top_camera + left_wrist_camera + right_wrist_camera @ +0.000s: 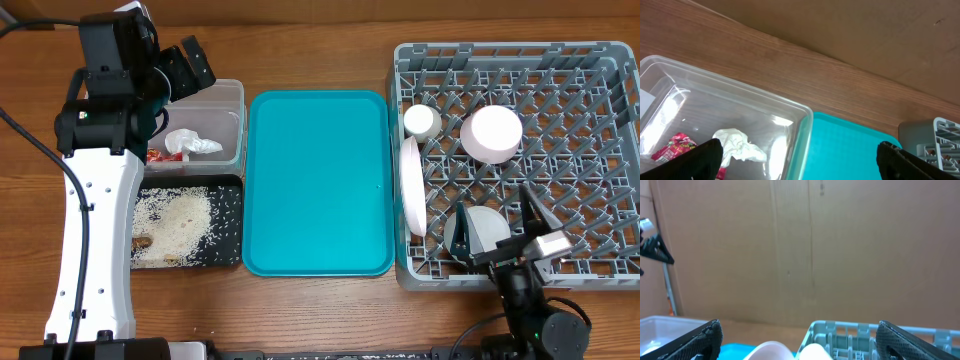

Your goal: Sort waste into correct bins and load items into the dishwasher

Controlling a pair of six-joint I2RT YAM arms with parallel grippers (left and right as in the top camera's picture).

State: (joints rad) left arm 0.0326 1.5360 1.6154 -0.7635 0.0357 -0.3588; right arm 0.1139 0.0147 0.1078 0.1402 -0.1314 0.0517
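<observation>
Waste first, overhead: crumpled tissue (pixel 190 143) and red candy wrapper (pixel 158 154) lie in the clear tub (pixel 232 95); rice scraps (pixel 175 220) are spread over the black tray (pixel 236 252) just below it. Teal tray (pixel 320 180) sits between the bins and the grey dish rack (pixel 610 60). In the rack: small white cup (pixel 421 121), a pale round bowl (pixel 491 134) beside it, and the plate (pixel 411 186) standing on edge along the left wall. Left gripper (pixel 185 65) hangs over the tub's far end. Right gripper (pixel 497 225) is well above a white rounded piece (pixel 487 228) at the rack's near side, pointing level. Left wrist view: both fingers (pixel 705 157) spread wide, nothing between them, tissue (pixel 737 145) and wrapper (pixel 675 145) in the tub (pixel 800 120) below. Right wrist view: fingers (pixel 695 340) far apart, white rims at the bottom edge, possibly that same piece, with the rack rim (pixel 850 330) beyond.
</observation>
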